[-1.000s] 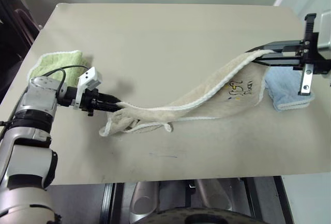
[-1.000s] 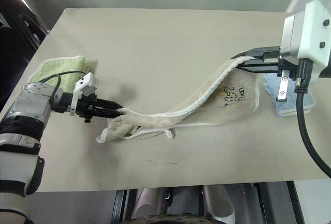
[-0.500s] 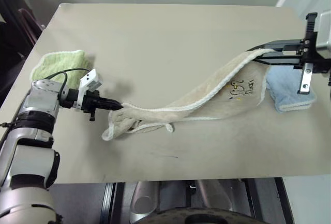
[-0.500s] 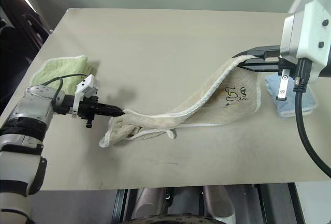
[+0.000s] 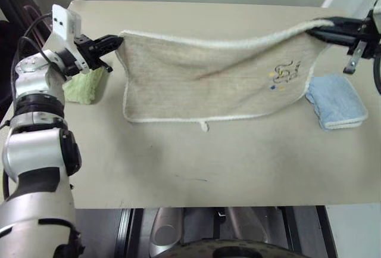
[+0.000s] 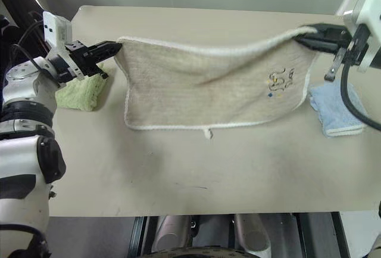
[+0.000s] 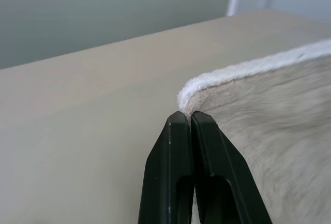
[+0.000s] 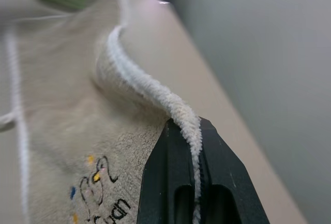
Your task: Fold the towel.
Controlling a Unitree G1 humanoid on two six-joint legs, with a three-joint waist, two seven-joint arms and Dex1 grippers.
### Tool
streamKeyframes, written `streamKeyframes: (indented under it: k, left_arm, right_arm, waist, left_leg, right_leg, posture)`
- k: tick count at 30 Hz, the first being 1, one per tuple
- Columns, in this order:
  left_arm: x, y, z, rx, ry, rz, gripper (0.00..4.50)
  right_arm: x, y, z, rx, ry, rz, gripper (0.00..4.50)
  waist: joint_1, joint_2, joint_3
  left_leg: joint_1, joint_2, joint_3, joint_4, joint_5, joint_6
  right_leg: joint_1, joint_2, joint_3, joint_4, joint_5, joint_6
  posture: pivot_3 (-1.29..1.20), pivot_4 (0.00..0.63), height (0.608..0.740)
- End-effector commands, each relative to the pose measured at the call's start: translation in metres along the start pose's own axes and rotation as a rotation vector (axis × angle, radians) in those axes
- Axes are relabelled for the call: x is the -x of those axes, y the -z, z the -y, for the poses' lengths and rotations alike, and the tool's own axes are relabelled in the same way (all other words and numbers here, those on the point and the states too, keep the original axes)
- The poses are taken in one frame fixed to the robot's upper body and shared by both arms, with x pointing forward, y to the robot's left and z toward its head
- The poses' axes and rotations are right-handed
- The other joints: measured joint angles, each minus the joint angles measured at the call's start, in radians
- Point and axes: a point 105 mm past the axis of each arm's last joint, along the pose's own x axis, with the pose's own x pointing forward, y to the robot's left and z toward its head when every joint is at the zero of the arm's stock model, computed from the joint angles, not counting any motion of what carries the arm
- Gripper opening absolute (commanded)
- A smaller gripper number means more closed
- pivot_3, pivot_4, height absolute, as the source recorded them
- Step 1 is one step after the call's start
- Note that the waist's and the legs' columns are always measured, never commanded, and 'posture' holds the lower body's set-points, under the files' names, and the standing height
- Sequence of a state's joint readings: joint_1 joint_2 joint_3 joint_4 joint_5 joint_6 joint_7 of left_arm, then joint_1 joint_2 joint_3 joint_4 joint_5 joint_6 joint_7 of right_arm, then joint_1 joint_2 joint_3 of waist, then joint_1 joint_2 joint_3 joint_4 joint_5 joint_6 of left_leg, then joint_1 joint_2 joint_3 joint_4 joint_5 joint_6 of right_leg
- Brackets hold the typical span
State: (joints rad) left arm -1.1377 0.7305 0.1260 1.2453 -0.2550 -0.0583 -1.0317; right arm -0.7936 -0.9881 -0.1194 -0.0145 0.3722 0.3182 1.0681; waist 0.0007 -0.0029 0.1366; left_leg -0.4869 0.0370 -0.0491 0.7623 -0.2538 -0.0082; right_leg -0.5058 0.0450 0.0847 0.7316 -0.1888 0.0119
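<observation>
Head views: the towel (image 5: 208, 79) is hanging spread above the table (image 5: 196, 157), the left gripper (image 5: 118, 42) and right gripper (image 5: 312, 28) pinching its top corners. Left wrist view: jaws closed on a corded corner. Right wrist view: jaws clamping the edging.

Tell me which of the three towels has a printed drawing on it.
The beige towel held up between both grippers; the green towel and blue towel on the table are plain.
</observation>
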Motion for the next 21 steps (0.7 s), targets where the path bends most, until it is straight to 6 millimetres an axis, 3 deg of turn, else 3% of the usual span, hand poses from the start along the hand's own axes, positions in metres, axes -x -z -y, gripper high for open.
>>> streamKeyframes:
  k: [1,4,8,11,16,18,21]
  left_arm:
    - [-0.008,-0.048,-0.013,-0.109,-0.134,0.128,0.02]
    - [-0.013,-0.061,-0.017,-0.128,-0.192,0.161,0.02]
    - [-0.017,-0.088,-0.027,-0.187,-0.359,0.216,0.02]
    - [-0.015,-0.104,-0.032,-0.230,-0.437,0.241,0.02]
    - [-0.008,-0.120,-0.037,-0.316,-0.479,0.246,0.02]
    - [-0.007,-0.118,-0.035,-0.334,-0.451,0.235,0.02]
    - [-0.009,-0.101,-0.022,-0.333,-0.261,0.190,0.02]
  right_arm:
    - [-0.008,0.009,0.034,0.038,0.187,-0.019,0.00]
    - [-0.016,0.015,0.047,0.036,0.253,-0.014,0.00]
    - [-0.031,0.028,0.084,0.028,0.460,-0.013,0.00]
    - [-0.041,0.039,0.092,0.007,0.499,-0.033,0.00]
    - [-0.052,0.057,0.071,-0.014,0.350,-0.031,0.00]
    - [-0.051,0.059,0.057,-0.021,0.261,-0.009,0.00]
    - [-0.042,0.061,0.029,-0.035,0.098,0.009,0.00]
  waist:
    - [-0.002,-0.001,0.000]
    - [-0.005,0.000,0.001]
    - [-0.010,0.003,0.002]
    - [-0.013,0.003,0.003]
    - [-0.014,0.002,0.003]
    - [-0.015,0.002,0.003]
    - [-0.016,0.001,0.003]
  left_leg:
    - [0.000,0.000,0.000,0.000,0.000,0.000]
    - [-0.001,0.000,-0.001,0.002,0.000,0.001]
    - [-0.004,-0.001,0.000,0.002,0.000,0.001]
    - [-0.007,-0.001,0.001,0.003,0.000,0.002]
    - [-0.018,0.000,0.000,0.007,0.000,0.002]
    - [-0.025,-0.001,0.002,0.009,0.001,0.001]
    - [-0.032,-0.005,0.003,0.011,0.001,0.002]
  right_leg:
    - [0.000,0.000,0.000,0.000,0.000,0.000]
    - [-0.001,0.000,0.000,0.000,0.001,0.001]
    - [-0.004,-0.001,0.002,0.001,0.002,0.001]
    - [-0.008,-0.002,0.001,0.004,0.002,0.001]
    - [-0.018,-0.003,0.000,0.005,0.001,0.000]
    - [-0.026,-0.005,0.000,0.010,0.001,0.001]
    - [-0.034,-0.010,-0.001,0.017,-0.003,0.001]
  posture:
    - [0.00,0.150,0.697]
    - [0.00,0.150,0.697]
    - [0.00,0.150,0.697]
    - [0.00,0.150,0.697]
    - [0.00,0.150,0.697]
    - [0.00,0.150,0.697]
    - [0.00,0.150,0.697]
